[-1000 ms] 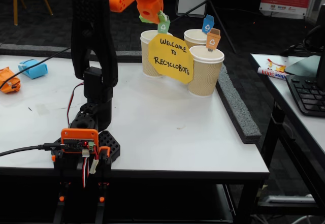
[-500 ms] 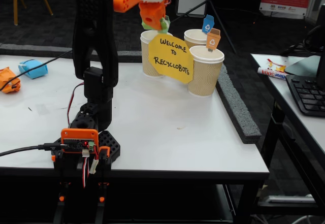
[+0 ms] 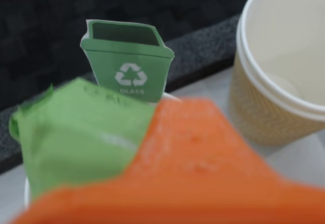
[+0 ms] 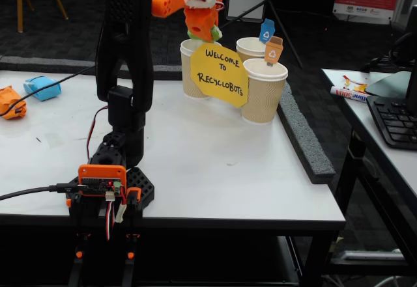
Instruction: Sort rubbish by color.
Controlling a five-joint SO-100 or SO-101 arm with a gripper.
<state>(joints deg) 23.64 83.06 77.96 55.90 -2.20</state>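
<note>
Green bin tag (image 3: 127, 61): "GLASS" w/ recycling mark; yellow sign (image 4: 219, 74): "WELCOME TO RECYCLOBOTS".

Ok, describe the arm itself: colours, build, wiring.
In the fixed view the arm has black printed links rising from a black base, with orange upper parts and an orange gripper. An orange-framed circuit board sits on the base, with red, black and white wires and a black cable leading off left.

Even indoor light, dim background, soft shadows — wrist view foreground blurred

In the fixed view, three cups (image 4: 264, 92) stand behind the sign (image 4: 219, 74), right of the arm (image 4: 125, 72).
</note>
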